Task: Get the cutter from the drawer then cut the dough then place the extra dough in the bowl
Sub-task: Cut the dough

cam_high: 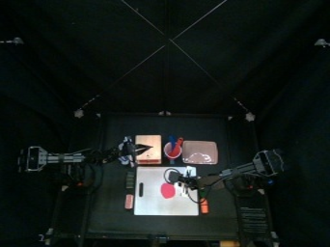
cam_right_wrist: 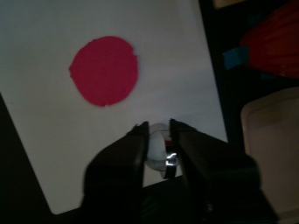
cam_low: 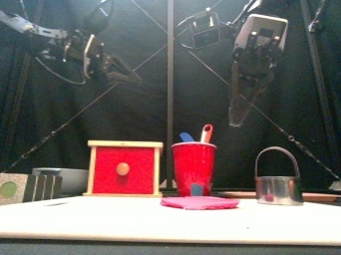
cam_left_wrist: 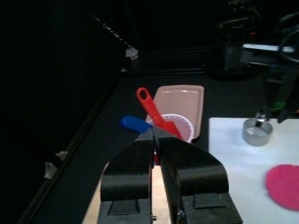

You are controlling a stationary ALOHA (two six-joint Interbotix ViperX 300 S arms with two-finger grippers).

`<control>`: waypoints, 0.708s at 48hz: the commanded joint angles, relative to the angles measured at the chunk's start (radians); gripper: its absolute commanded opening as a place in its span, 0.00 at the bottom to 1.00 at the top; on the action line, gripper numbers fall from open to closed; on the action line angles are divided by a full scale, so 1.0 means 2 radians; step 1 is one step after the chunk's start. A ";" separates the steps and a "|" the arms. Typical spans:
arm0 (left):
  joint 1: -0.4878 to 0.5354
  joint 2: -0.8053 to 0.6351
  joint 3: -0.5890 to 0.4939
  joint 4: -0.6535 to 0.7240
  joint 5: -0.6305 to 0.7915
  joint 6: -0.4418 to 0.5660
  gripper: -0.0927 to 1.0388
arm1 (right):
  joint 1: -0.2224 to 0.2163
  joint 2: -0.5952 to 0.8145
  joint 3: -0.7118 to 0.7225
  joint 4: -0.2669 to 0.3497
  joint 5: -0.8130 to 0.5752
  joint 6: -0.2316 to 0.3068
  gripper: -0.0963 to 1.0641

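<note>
Shows the cutter [cam_low: 277,181] upright at the front view's lower right, on the white board [cam_right_wrist: 176,52] near the flat dough [cam_low: 200,202]. Places the right tool [cam_right_wrist: 159,129] above it, jaws slightly parted, gripping nothing; the left tool [cam_left_wrist: 158,144], pressed together and empty, at upper left. Likely light, stiff, slick metal: best pinched at the wire handle's crown. Cannot tell the gap to the handle.

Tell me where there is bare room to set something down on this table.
The white board is bare in front of the dough and to its left. It is crowded along the back: the wooden box, red cup and pink tray stand side by side, and the cutter sits at the board's right below the right pincer.
</note>
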 commanded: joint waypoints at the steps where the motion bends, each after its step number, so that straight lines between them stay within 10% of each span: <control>1: -0.018 -0.004 0.005 -0.007 -0.021 0.002 0.48 | -0.002 -0.016 0.001 0.019 0.012 0.001 0.88; 34: -0.050 -0.003 0.024 -0.003 -0.045 0.002 0.48 | -0.054 -0.011 0.065 0.047 -0.028 -0.004 0.88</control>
